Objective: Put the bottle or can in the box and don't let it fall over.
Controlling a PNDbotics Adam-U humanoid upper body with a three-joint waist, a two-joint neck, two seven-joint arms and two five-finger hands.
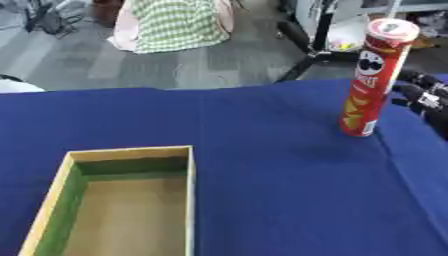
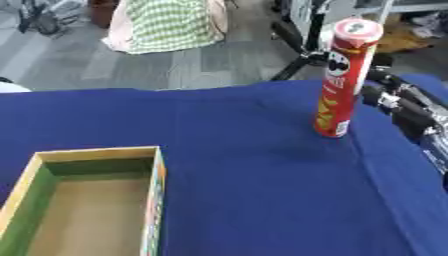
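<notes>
Can: tall red crisp can (image 1: pixel 374 80) stands upright on the blue tablecloth (image 1: pixel 280 180), far right part of the table – white lid on top, logo face and yellow crisps printed on the side. Leans a touch in the pic, but base sits flat on the cloth.

Box: open wooden box (image 1: pixel 189 200), near-left of the table, running off the bottom edge. Green inner walls, plain brown floor. Nothing in it.

Can vs box: well apart – can is far right, box near left, bare blue cloth between them.

Right hand: black hand w/ silver joints (image 2: pixel 398 102) comes in from the right edge, just beside the can at about mid-height. Dark fingers (image 2: pixel 378 85) reach toward the can's right side; they look spread, not wrapped round it. Can't tell if any fingertip actually touches the can – edge of the can covers that spot.

Left hand: doesn't show in either view.

Table: blue cloth covers the whole top, a few soft creases near the can.

Background: grey floor beyond the far edge, a green-and-white checked cloth (image 1: pixel 179 22) over sth, black stand legs (image 1: pixel 306 55) behind the can.
</notes>
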